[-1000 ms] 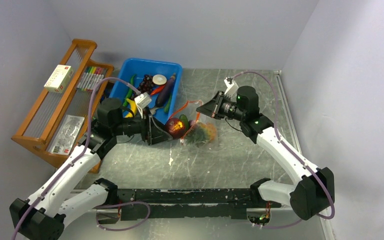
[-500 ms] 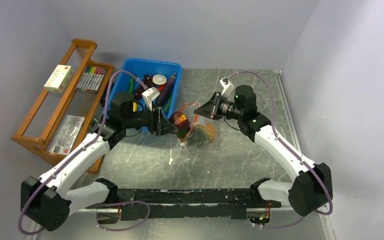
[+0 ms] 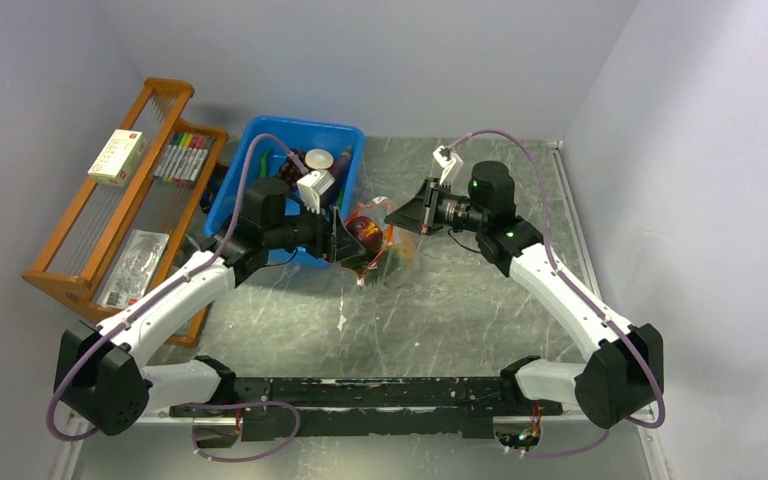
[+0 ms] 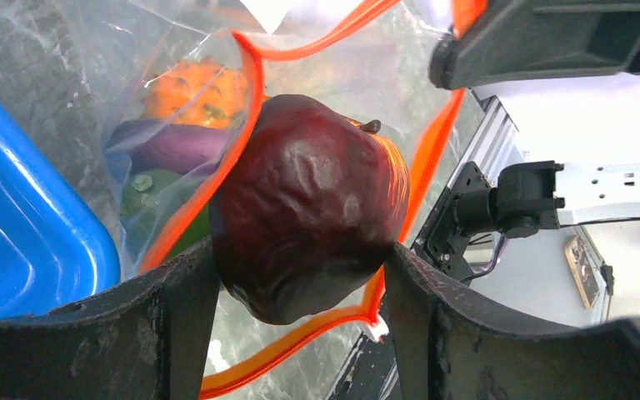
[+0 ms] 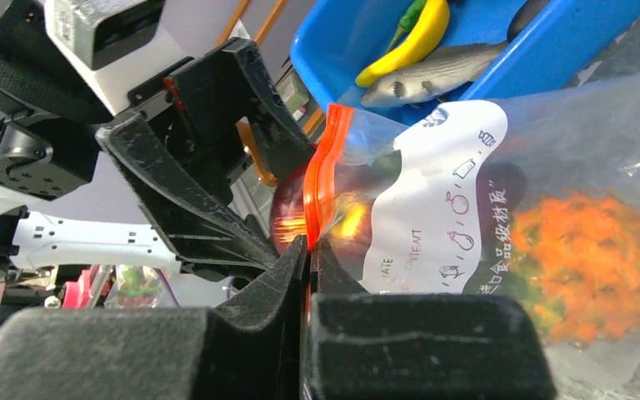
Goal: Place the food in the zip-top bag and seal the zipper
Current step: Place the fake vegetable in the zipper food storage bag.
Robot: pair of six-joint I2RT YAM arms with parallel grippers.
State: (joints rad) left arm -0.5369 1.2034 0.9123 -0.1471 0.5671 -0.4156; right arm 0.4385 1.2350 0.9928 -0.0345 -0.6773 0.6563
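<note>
The left arm rises from its base at the near left corner of the bench [image 3: 480,320], its white link slanting up toward the far side, then bends at the elbow so the forearm lies almost level and points right. The left gripper [image 3: 345,240] is turned on its side and clamps a dark red fruit [image 4: 308,225] between its two fingers [image 4: 187,283], one pressing each flank. The fruit sits right in the mouth of the zip-top bag [image 5: 567,150], framed by the loop of the zipper [image 4: 250,108]. The right arm climbs from the near right corner along a long white link, and its wrist turns left so that the right gripper [image 3: 392,215] faces the left one across the bag. Its jaws are pressed together on the zipper strip, pinching one lip of the mouth and holding it up off the bench. The bag hangs between the two grippers toward the far middle of the bench, just beside the right wall of the blue bin [image 3: 260,140]. Through the clear plastic an orange pineapple [image 4: 196,92], a purple eggplant [image 4: 171,146] and a green piece [image 4: 146,187] lie at the bag's bottom. A wooden rack [image 3: 70,270] stands along the left edge.
</note>
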